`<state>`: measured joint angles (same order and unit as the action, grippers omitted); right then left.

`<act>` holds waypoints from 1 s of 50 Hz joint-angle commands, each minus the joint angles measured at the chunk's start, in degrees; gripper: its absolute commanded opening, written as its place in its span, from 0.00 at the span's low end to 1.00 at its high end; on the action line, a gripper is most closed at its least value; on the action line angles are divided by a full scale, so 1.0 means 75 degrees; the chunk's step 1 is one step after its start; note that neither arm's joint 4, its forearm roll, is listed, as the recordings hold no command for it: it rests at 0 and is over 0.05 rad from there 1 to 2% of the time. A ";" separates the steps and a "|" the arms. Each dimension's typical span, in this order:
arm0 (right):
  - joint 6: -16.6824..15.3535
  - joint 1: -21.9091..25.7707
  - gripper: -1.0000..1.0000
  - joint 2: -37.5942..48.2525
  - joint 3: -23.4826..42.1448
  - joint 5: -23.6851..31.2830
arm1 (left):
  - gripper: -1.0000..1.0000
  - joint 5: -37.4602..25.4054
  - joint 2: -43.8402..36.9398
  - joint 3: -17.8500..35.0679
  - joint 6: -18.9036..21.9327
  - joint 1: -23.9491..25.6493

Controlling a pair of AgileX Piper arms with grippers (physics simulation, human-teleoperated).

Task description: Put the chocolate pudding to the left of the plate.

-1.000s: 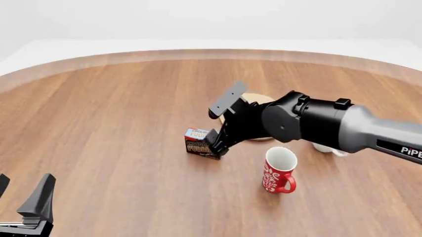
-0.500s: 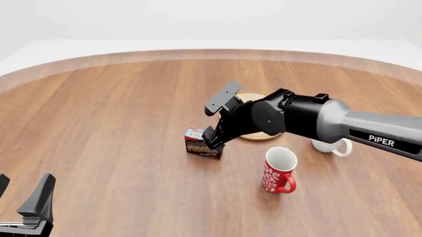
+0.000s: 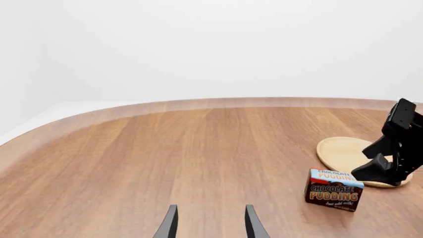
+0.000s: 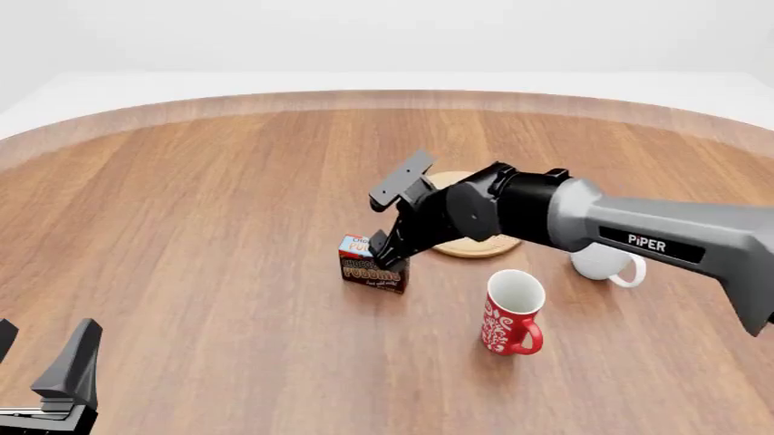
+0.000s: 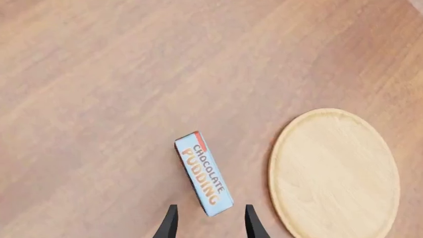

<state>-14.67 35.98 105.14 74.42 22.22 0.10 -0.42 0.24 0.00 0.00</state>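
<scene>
The left gripper [image 4: 43, 376] sits low at the near left corner of the table [image 4: 181, 227], well apart from everything else; its fingers [image 3: 169, 225] stand moderately spread with only bare wood between them, holding nothing. Moving right, the chocolate pudding [image 4: 369, 265] stands upright on the table near the middle, a dark brown carton with a light blue top band; in the left wrist view the carton [image 3: 333, 190] rests flat on the wood just beside the plate [image 3: 343, 152] and apart from it. The right gripper [image 4: 387, 249] hangs just above the carton, its arm [image 4: 629, 231] reaching in from the right side of the table. In the right wrist view its fingers [image 5: 250, 224] are parted to either side of the near end of the carton [image 5: 203, 173], with a visible gap on both sides and no contact. The plate [image 4: 478, 243] lies just right of the carton, partly hidden by the arm. Nearer the front edge stands a red mug [image 4: 512, 313], upright, with its handle low on the right. A white mug [image 4: 607, 265] stands beyond it, half covered by the arm.
</scene>
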 commanded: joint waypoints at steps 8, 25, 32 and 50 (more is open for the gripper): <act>-0.0017 -0.0049 1.00 0.0496 0.0395 0.0276 | 1.00 0.0000 0.0000 0.0000 0.0000 0.0000; -0.0221 -0.0065 1.00 0.0849 0.0772 0.0633 | 1.00 0.0000 0.0000 0.0000 0.0000 0.0000; -0.0220 -0.0089 1.00 0.0962 0.0848 0.0659 | 1.00 0.0000 0.0000 0.0000 0.0000 0.0000; -0.0360 -0.0181 1.00 0.1323 0.1387 0.1169 | 1.00 0.0000 0.0000 0.0000 0.0000 0.0000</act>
<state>-16.83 35.09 113.44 82.51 28.93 0.10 -0.42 0.24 0.00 0.00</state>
